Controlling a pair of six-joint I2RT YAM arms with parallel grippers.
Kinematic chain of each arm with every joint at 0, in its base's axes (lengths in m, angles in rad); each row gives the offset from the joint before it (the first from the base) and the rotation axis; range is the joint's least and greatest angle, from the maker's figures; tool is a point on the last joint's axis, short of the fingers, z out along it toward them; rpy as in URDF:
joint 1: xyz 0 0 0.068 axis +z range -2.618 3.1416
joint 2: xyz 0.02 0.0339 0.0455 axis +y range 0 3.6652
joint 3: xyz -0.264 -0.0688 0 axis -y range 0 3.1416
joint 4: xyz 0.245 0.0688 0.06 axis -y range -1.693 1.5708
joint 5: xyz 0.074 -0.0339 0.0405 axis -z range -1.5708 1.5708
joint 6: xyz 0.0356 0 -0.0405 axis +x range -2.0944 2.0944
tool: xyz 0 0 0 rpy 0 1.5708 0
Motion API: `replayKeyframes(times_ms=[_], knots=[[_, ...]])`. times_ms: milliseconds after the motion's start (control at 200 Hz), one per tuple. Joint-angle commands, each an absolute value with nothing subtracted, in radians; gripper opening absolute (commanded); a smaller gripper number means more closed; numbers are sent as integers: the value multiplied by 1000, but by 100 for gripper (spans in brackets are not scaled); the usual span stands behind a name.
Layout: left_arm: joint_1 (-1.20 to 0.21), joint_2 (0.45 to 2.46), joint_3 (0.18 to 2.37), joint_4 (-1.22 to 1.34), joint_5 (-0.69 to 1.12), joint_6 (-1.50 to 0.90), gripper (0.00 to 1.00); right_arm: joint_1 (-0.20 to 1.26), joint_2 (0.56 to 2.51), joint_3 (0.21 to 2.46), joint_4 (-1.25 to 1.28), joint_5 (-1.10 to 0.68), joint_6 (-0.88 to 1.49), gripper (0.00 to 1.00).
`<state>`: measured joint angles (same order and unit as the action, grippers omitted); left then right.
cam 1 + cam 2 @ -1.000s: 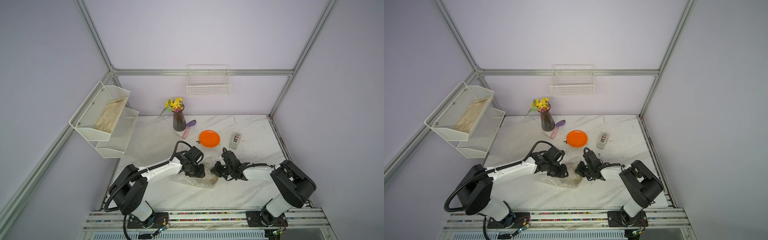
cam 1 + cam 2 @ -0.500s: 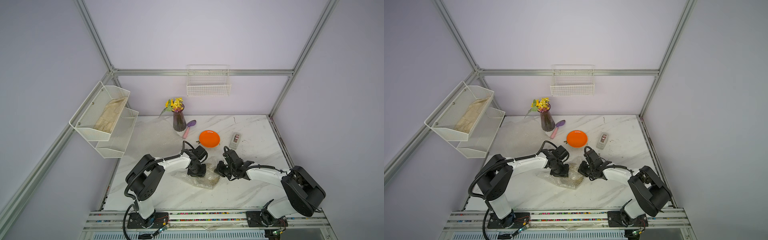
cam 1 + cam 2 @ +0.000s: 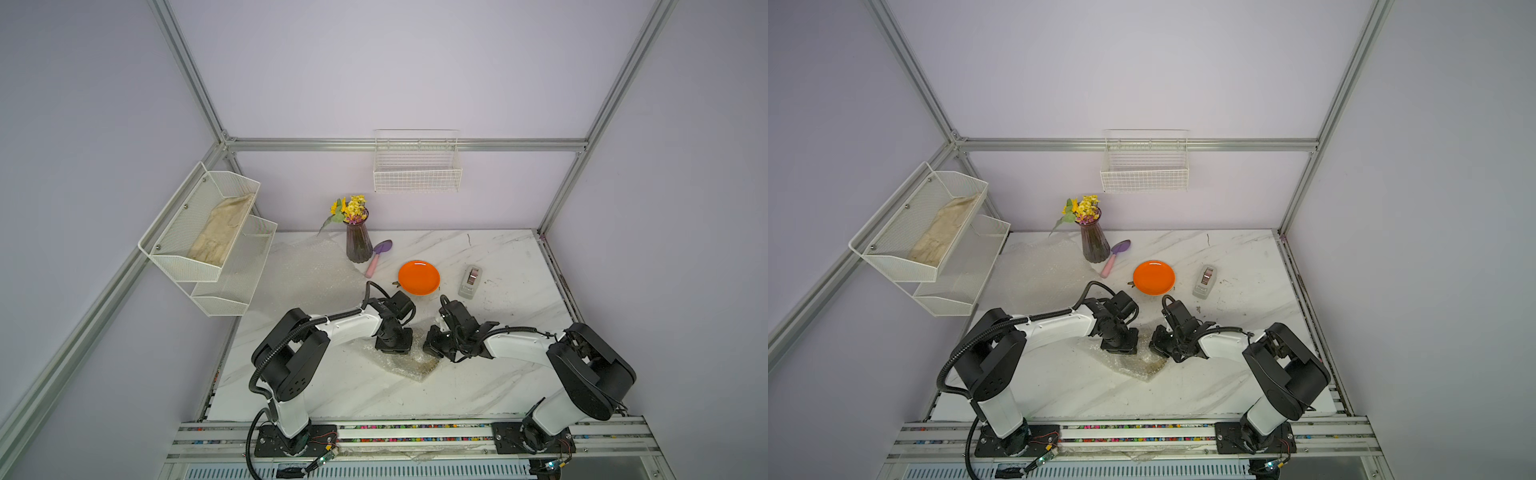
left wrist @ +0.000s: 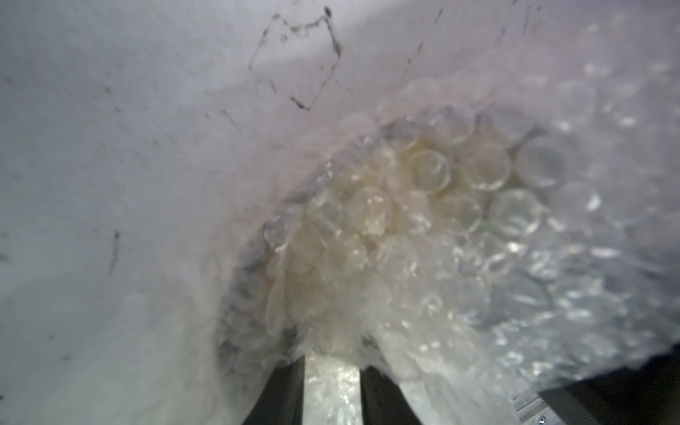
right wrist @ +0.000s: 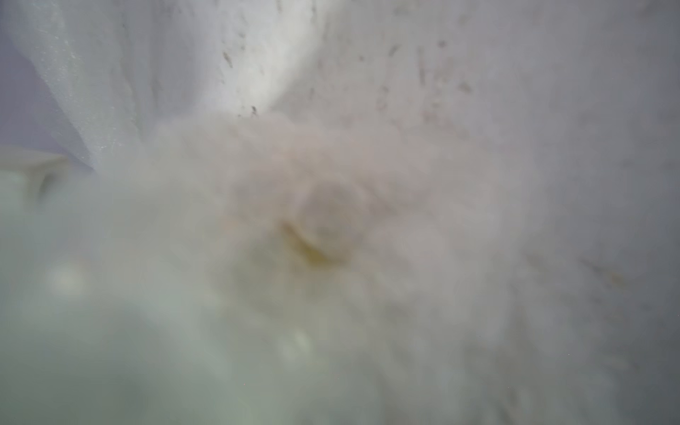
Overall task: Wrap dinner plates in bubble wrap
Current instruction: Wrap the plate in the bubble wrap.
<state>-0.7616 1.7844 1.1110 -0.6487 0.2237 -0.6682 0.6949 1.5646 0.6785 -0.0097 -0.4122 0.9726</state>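
A crumpled bubble wrap [image 3: 409, 366] [image 3: 1142, 365] bundle lies mid-table with a yellowish plate [image 4: 371, 220] showing dimly through it. My left gripper [image 3: 394, 347] [image 3: 1120, 347] [image 4: 332, 362] points down at the bundle's back edge, its dark fingers [image 4: 287, 390] shut on a fold of the wrap. My right gripper [image 3: 430, 348] [image 3: 1157, 346] sits low at the bundle's right edge. Its wrist view is fogged by wrap against the lens, so its jaws are hidden. A bare orange plate [image 3: 419, 277] [image 3: 1153, 277] lies behind both grippers. A second flat bubble wrap sheet [image 3: 309, 270] [image 3: 1042, 270] lies at the back left.
A vase of flowers [image 3: 358, 243], a purple trowel [image 3: 378, 257] and a grey tape dispenser [image 3: 470, 281] stand along the back of the marble table [image 3: 498, 374]. A wire basket [image 3: 417, 166] hangs on the back wall. A white shelf rack [image 3: 208, 237] hangs at the left.
My left jaws have narrowed onto the wrap and the left arm's elbow has swung in toward the table. The right gripper stays at the bundle's right edge.
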Motion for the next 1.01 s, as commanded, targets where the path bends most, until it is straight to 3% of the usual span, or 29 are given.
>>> replayKeyframes(times_ms=[0, 205, 350, 460, 750, 1000], knots=[[-767, 1786, 1106, -668, 213, -648, 25, 695, 1500, 670, -285, -263, 899, 0], [-767, 1824, 1095, -667, 229, -637, 24, 693, 1405, 772, -432, -178, 833, 0], [-768, 1823, 1087, -666, 229, -635, 24, 695, 1381, 800, -196, -345, 929, 0], [-767, 1824, 1092, -664, 229, -634, 24, 695, 1473, 788, -5, -488, 1006, 0], [-766, 1793, 1104, -679, 208, -640, 25, 689, 1538, 648, -124, -430, 1001, 0], [-713, 1538, 1154, -905, -26, -668, 47, 680, 1608, 616, -157, -353, 929, 0]])
